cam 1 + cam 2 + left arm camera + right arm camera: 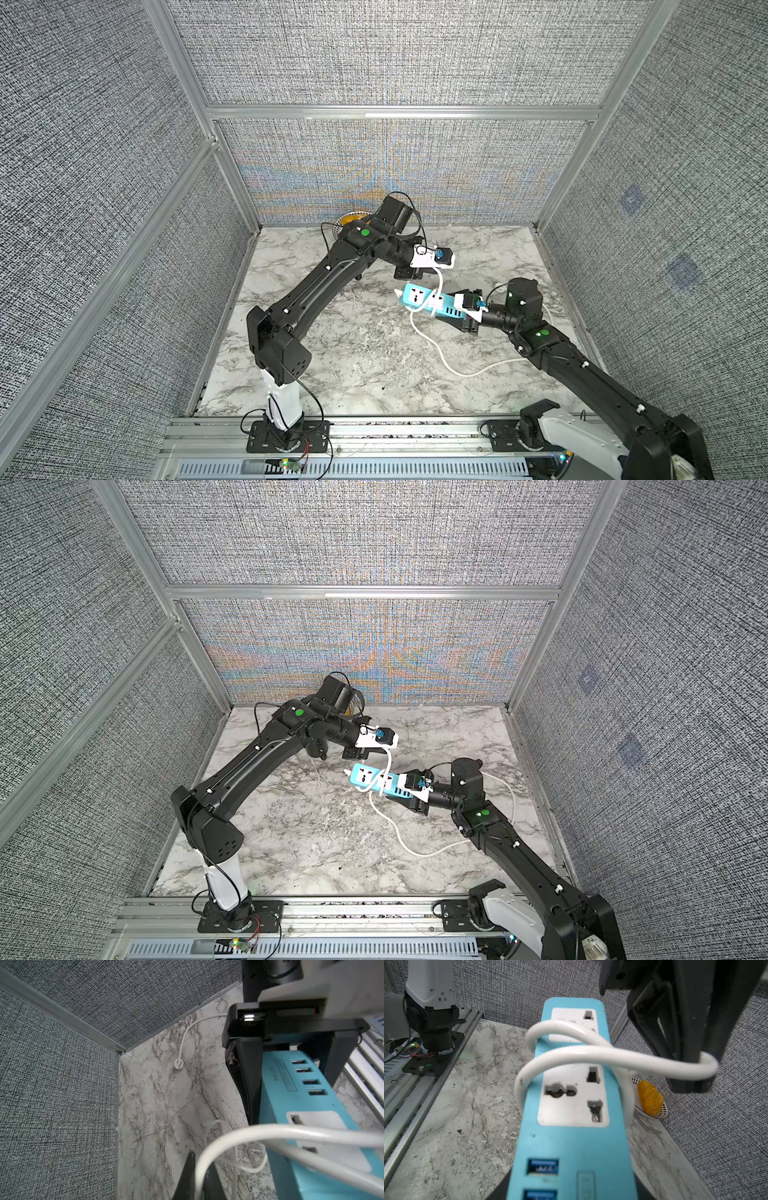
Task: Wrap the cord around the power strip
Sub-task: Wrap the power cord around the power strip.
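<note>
The right gripper (464, 311) clamps the power strip (571, 1142) at its USB end, clear of the table (332, 365); the left gripper (691, 1082), pinched shut on the cord (591, 1053) beside the strip, should keep tension, laying the next turn snug.

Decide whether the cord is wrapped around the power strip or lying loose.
Partly wrapped. Two turns of the cord circle the power strip near its sockets; the remainder trails loose across the table to the plug.
</note>
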`<action>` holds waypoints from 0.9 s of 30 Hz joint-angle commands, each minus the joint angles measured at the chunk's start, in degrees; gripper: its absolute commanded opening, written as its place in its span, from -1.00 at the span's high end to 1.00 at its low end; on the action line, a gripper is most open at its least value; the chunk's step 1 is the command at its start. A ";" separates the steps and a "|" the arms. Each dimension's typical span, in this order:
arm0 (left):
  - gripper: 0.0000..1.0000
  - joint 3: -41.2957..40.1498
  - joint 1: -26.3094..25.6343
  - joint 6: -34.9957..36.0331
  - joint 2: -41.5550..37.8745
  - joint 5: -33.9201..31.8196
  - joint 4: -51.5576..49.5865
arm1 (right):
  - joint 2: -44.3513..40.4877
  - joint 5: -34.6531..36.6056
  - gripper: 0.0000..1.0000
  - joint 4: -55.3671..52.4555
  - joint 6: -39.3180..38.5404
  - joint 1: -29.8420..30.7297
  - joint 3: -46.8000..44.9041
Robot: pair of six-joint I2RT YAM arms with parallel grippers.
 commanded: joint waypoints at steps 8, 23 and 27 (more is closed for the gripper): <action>0.53 0.46 2.54 -7.09 1.12 8.72 5.37 | -0.58 -7.20 1.00 9.57 4.49 0.43 -0.25; 0.31 -7.24 4.61 -21.00 1.48 17.00 17.87 | -0.37 -5.90 1.00 20.62 10.09 0.48 -2.69; 0.27 -7.93 4.94 -22.53 2.15 18.66 19.06 | -0.22 -5.24 1.00 22.77 10.99 0.56 -2.91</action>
